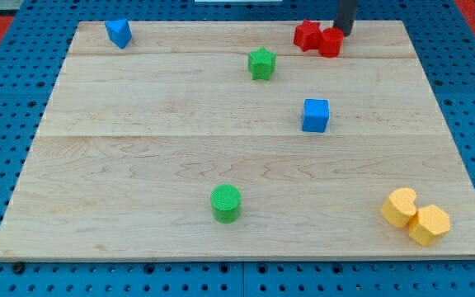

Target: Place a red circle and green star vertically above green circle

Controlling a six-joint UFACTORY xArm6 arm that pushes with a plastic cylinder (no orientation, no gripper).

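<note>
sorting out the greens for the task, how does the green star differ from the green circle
The green star has a pointed outline; the green circle is a round cylinder. The green star sits near the view's top, close to the red blocks and my tip; the green circle stands alone near the view's bottom. Both are the same green, resting on the wooden board.
</note>
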